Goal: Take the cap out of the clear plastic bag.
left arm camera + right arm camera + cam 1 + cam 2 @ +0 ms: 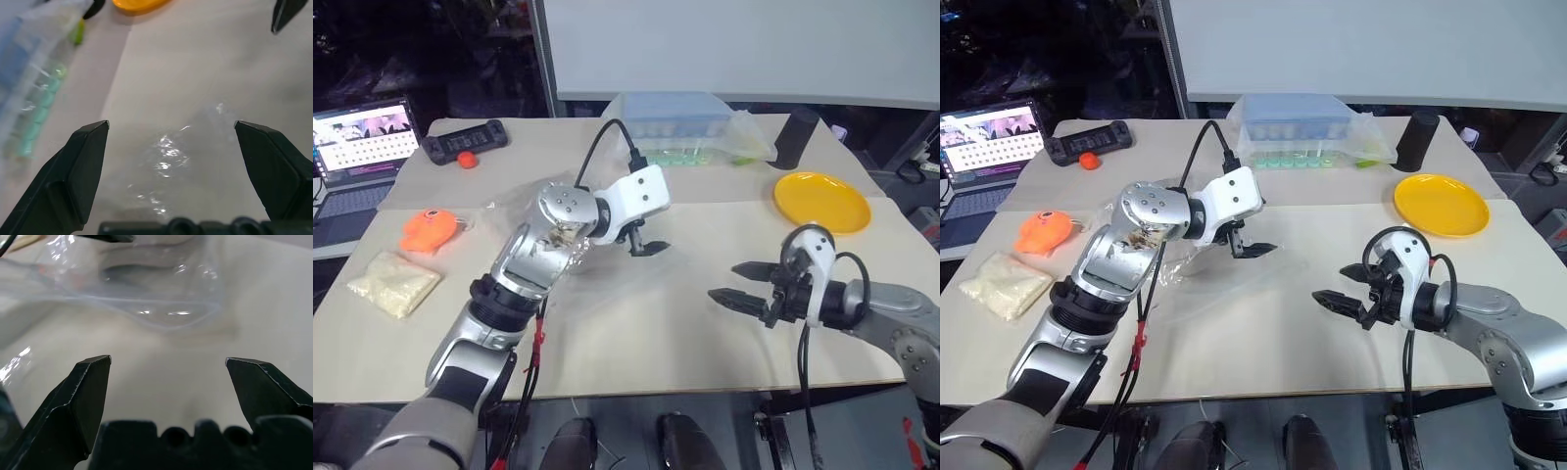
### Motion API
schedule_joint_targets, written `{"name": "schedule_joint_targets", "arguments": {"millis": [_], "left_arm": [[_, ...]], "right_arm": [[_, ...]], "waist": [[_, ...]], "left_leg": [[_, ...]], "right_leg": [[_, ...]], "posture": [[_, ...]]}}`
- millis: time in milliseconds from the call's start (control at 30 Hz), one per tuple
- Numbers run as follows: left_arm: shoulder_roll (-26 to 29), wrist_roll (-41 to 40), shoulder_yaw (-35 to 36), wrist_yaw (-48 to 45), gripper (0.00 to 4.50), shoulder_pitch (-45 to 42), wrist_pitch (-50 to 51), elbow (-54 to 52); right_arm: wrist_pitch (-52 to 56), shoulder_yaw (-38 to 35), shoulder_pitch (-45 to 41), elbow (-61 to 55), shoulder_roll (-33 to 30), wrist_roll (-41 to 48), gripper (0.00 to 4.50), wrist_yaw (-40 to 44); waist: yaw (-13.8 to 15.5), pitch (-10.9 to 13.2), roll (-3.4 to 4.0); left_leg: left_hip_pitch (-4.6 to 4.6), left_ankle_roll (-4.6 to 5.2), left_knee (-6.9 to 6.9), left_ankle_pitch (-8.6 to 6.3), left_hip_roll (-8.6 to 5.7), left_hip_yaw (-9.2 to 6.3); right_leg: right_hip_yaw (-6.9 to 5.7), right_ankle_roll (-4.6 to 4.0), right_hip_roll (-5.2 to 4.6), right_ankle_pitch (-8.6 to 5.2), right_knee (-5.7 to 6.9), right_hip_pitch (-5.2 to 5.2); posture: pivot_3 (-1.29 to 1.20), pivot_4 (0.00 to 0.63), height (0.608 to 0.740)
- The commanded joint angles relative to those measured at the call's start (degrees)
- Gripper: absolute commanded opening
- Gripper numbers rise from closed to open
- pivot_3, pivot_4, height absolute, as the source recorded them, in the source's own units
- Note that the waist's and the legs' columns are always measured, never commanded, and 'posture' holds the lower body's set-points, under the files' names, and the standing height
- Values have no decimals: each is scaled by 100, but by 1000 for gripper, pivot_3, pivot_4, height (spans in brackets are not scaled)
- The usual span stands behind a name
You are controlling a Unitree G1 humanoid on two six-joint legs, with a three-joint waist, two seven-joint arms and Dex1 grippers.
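The left end effector (1252,249) hovered above the table (1293,333) with its two black fingers spread wide and nothing between them. The clear plastic bag (1180,266) lay flat on the table just under and at about eight o'clock from it, mostly hidden by the left arm, its shiny wrinkles showing in the left wrist view. The cap could not be made out. The right end effector (1347,287) sat at about four o'clock from the left one, well apart, fingers likewise spread and empty, pointing toward the bag. A yellow plate (1441,205) lay at two o'clock.
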Motion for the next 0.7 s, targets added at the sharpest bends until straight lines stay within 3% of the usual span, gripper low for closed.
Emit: {"name": "schedule_joint_targets", "arguments": {"millis": [33, 200, 267, 367, 567, 700], "left_arm": [[616, -348, 328, -403, 4411, -77, 138, -494], [1906, -1218, 1010, -1340, 4411, 269, -137, -965], [2637, -1624, 1421, -1927, 4411, 665, -272, -1316], [3278, -2052, 1795, -2194, 4411, 1195, -146, -1798], [3747, -2760, 2281, -1912, 4411, 1930, 443, -2827], [3969, -2759, 2332, -1586, 4411, 2288, 391, -3074]], "right_arm": [[-265, 166, -300, 62, -11, -121, 4500, 260], [-425, 659, -863, 453, 79, -243, 4500, 774], [-432, 839, -1144, 524, 167, -206, 4500, 966], [-441, 1085, -1441, 650, 361, -237, 4500, 1156], [-765, 1721, -1799, 1292, 787, -777, 4500, 1429], [-949, 1948, -1955, 1558, 1068, -1068, 4500, 1444]], "waist": [[-1, 0, 0], [17, 1, -1], [41, 2, -1], [8, 12, -13], [94, 18, -33], [79, 19, -35]], "left_leg": [[2, 0, 0, 0, 0, 0], [4, 0, -1, 0, 2, 0], [3, 0, -2, 0, 4, 3], [-2, -1, -9, 0, 11, 5], [0, -1, 5, 0, 11, -2], [-1, -1, 4, 0, 11, 0]], "right_leg": [[0, 0, 0, 0, 1, 1], [-2, -3, -1, 0, 0, 1], [0, -5, -2, 1, -2, -4], [1, -36, -1, 17, -5, -11], [-15, -10, -9, -1, -8, 6], [-14, -19, -6, 3, -5, -1]], "posture": [[0, 150, 740], [0, 150, 740], [0, 150, 740], [0, 150, 740], [0, 150, 740], [0, 150, 740]]}}
